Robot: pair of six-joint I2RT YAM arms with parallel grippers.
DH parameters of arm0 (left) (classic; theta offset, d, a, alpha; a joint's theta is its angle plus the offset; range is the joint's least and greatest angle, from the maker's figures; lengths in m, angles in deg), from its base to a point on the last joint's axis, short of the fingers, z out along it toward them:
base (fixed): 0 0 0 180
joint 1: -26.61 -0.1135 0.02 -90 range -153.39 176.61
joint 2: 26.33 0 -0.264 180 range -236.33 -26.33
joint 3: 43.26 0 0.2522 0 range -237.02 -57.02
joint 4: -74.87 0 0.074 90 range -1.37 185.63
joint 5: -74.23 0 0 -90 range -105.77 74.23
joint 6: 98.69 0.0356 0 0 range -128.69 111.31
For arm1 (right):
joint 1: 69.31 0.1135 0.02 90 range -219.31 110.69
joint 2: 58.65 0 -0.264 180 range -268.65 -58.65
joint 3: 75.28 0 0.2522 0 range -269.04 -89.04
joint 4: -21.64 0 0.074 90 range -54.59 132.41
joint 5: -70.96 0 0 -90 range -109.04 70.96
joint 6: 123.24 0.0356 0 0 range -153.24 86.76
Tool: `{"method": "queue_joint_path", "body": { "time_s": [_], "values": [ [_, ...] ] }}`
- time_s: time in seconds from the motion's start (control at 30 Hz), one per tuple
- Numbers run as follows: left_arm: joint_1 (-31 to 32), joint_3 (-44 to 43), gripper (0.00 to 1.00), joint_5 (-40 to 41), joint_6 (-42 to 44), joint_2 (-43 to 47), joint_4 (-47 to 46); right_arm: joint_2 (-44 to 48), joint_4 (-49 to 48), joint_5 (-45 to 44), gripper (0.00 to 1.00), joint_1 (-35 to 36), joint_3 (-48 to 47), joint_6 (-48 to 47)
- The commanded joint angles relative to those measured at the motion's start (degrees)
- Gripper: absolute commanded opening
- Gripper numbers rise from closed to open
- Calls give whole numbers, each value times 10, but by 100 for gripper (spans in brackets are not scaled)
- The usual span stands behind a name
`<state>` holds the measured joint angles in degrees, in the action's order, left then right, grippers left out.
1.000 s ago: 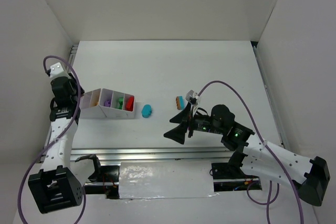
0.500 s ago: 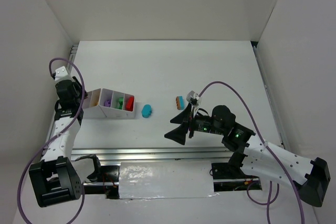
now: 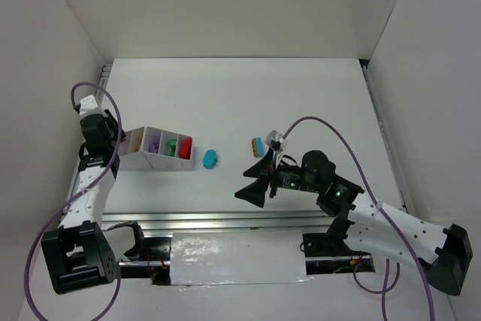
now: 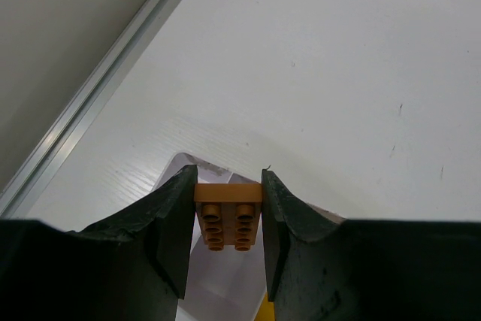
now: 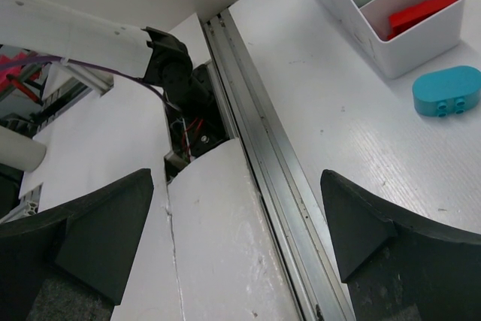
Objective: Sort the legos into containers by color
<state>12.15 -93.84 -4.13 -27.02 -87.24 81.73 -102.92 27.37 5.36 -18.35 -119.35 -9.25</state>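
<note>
Along the near edge, an aluminium rail [image 3: 225, 219] at the front of the white table [image 3: 301, 95].

Just beyond it, right of centre, the right gripper [image 3: 254, 180]: spread wide, holding nothing, aimed left and toward the near side. From the right wrist, black fingers [image 5: 90, 223] far apart at either edge of the view, with rail and table surface between them.

Farther in, a little left of centre, a teal oval brick [image 3: 210, 158] flat on the table, just right of the white divided tray [image 3: 161, 162] and apart from it. In the tray's rightmost compartment, a red brick [image 3: 185, 148]. Next compartment to the left, green pieces [image 3: 171, 146]. Then purple pieces [image 3: 152, 144]. Then a compartment tinted orange-yellow, contents too small to make out.

At the tray's left end, the left gripper [image 4: 228, 186]: clamped on an orange lego brick [image 4: 228, 219], one finger against each long side, directly over a white compartment of the tray. Raised above the tray floor, not touching it.

At about the same depth, right of the teal oval brick, a teal-and-orange pair of bricks [image 3: 258, 144] pressed together on the table, well apart from the tray. Stacked or side by side: cannot tell.
</note>
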Motion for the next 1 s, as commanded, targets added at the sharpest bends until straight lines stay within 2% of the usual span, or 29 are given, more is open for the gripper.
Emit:
{"method": "queue_joint_path", "body": {
  "time_s": [0.0,0.07,0.2,0.4,0.7,0.9,0.97],
  "values": [
    [-1,-5,45,4,-10,-6,-22,0,-18,0,100,-2,2,-11],
    [-1,-4,52,1,-10,-7,-23,0,-16,-1,100,-2,3,-11],
    [-1,-1,59,-8,-12,-2,-27,-1,-16,-3,100,-2,3,-11],
    [-1,-7,64,-11,-9,-5,-20,-6,-18,-8,100,-2,5,-11],
    [0,-7,52,14,-13,-11,-2,-11,-22,-8,100,-3,3,-10],
    [0,-33,66,22,-30,27,28,-16,-17,-37,100,-2,2,-3],
    [4,-67,79,45,-54,57,85,-39,0,-79,100,-2,-8,19]
  ]
}}
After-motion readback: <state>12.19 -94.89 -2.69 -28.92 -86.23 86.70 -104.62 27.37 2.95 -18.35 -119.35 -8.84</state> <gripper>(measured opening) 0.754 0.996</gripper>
